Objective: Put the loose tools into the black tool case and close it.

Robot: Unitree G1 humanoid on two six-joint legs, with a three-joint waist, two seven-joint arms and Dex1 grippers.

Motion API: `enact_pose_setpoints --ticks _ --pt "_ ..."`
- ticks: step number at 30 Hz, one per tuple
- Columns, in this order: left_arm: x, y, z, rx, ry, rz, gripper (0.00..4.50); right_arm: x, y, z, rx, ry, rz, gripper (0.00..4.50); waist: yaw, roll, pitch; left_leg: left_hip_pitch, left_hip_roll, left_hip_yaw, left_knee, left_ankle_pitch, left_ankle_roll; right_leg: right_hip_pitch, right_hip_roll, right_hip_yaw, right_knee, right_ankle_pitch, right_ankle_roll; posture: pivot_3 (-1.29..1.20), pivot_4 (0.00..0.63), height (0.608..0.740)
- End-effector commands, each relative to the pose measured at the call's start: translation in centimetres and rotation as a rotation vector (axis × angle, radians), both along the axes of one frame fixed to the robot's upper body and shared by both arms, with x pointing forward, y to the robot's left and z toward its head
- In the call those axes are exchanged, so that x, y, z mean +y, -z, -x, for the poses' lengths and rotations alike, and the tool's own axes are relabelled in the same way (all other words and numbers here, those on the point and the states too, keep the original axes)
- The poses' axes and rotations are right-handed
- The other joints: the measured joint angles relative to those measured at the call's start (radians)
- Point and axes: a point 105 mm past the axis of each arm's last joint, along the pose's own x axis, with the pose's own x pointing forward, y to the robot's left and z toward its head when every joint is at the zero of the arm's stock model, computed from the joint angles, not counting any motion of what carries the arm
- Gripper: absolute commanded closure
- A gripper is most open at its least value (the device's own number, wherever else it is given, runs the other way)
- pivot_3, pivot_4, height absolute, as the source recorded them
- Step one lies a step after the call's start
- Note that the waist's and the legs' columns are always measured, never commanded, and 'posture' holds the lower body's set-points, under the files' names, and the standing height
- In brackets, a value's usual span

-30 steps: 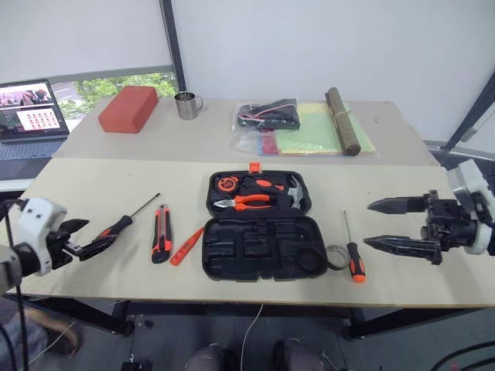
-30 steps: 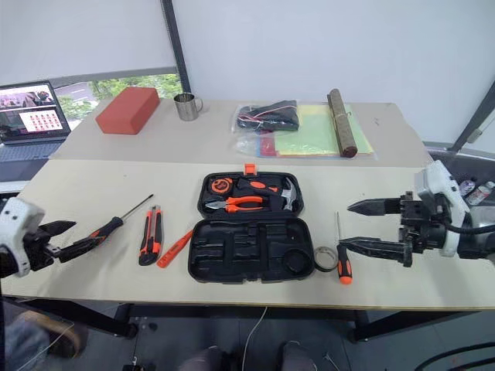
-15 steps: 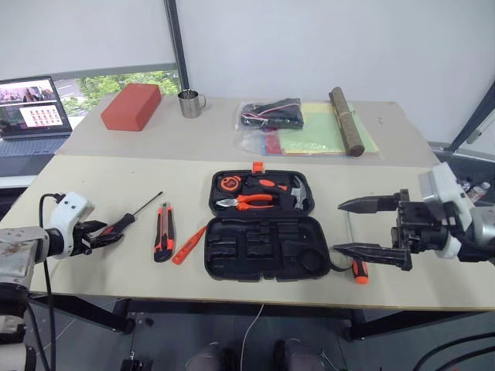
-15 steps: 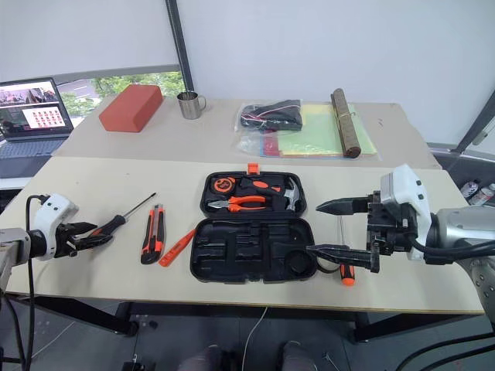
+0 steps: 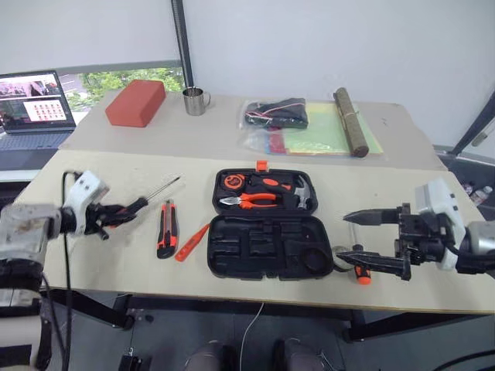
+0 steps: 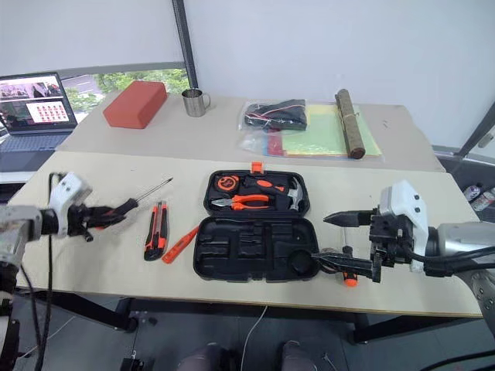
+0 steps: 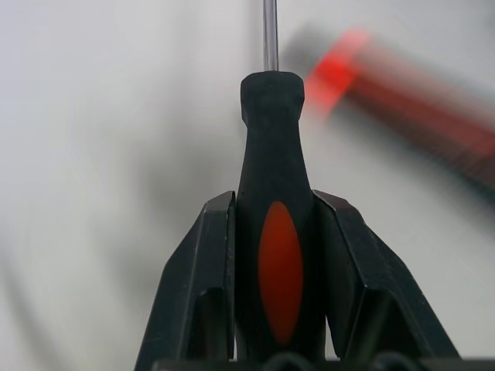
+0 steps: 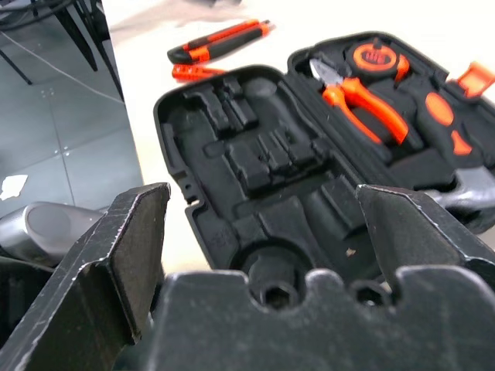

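Open flat at table centre, the black tool case (image 5: 267, 232), pliers (image 5: 247, 201) and hammer (image 5: 303, 195) seated in the far half, near half's recesses bare. Beside its left edge, utility knife (image 5: 165, 228) and tester pen (image 5: 192, 242); at its right corner, tape roll (image 5: 343, 258) and second screwdriver (image 5: 356, 267). Best carried level across knife and pen, shaft lined up with a long recess, lowered before letting go. Clamped on the first screwdriver (image 5: 143, 202) handle, left gripper (image 7: 271, 255), fingers (image 7: 205, 263) pressed to both sides; apparently lifted clear, though hard to confirm. Spread wide and empty, right gripper (image 5: 370, 239), above the second screwdriver.
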Motion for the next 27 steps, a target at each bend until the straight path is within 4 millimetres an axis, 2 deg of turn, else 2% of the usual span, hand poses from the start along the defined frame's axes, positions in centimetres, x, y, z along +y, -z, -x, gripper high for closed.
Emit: enact_pose_setpoints --ticks 1,6,10,17,27 --pt "-6.9 -2.8 0.5 -0.039 0.352 -0.097 3.55 -0.9 -0.8 -0.3 -0.088 0.065 0.050 0.00 0.000 0.000 0.000 0.001 -0.002 0.000 0.000 0.000 0.000 0.001 -0.001 0.000 0.000 0.000 0.002 0.00 0.150 0.736" --pt "-13.2 -1.6 -0.3 0.002 0.546 -0.137 3.55 -1.4 -0.4 -0.7 -0.097 0.135 0.062 0.00 -0.007 0.000 0.000 0.003 -0.003 0.000 0.000 0.002 0.005 0.004 0.000 0.002 0.000 -0.003 0.009 0.00 0.150 0.736" --pt "-15.8 0.8 -1.2 0.069 0.560 -0.198 3.55 -1.4 -0.3 -0.7 -0.110 0.172 0.058 0.00 -0.016 -0.001 0.001 0.003 -0.002 0.000 0.001 0.003 0.006 0.002 0.004 0.005 0.001 -0.002 0.009 0.00 0.150 0.736" --pt "-17.7 2.9 -2.4 0.103 0.543 -0.228 3.55 -1.6 -0.3 -0.6 -0.128 0.228 0.046 0.00 -0.008 -0.002 0.001 0.003 -0.001 -0.001 0.001 0.003 0.007 0.002 0.004 0.008 0.001 -0.001 0.007 0.00 0.150 0.736" --pt "-18.8 2.9 -1.9 0.082 0.619 -0.220 3.55 -2.0 -0.2 -0.6 -0.134 0.274 0.017 0.00 -0.005 -0.002 0.001 0.001 -0.001 -0.004 0.004 0.002 0.008 0.003 0.000 0.007 0.001 0.000 0.004 0.00 0.150 0.736"
